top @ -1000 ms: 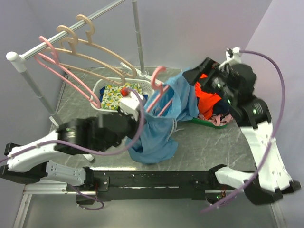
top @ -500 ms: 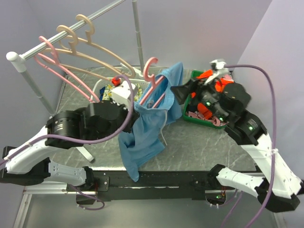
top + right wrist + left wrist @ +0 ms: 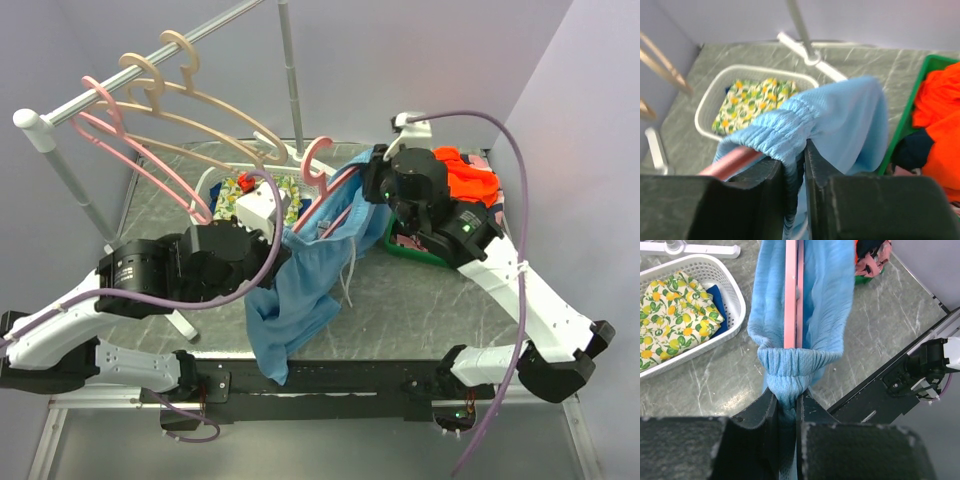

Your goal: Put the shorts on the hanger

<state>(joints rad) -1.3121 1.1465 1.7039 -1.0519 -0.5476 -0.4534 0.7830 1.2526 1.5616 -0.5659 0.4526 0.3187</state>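
Where the left fingers [image 3: 764, 416] clench, a bunched knot of the gathered elastic waistband of the shorts [image 3: 826, 300] is caught between them. One end of the hanger [image 3: 792, 290] runs out of the ruched cloth just above. Right fingers [image 3: 765, 175] likewise clamped on ribbed waistband at the other end, thin blue fabric trailing down between them.

Hanger: slim, salmon-pink, smooth plastic, curved hook showing between the arms. Shorts strung along it above the worktop [image 3: 875, 325], thin, faintly shiny, one loose leg hanging low.

Worktop grey, marbled. White slotted basket [image 3: 740, 299] beside left arm, lemon-print cloth [image 3: 675, 310] inside. Green bin [image 3: 911, 107] by right arm, orange garment [image 3: 940, 100] heaped in it. Rack rail [image 3: 65, 105] rear left, spare hangers [image 3: 205, 110] on it.
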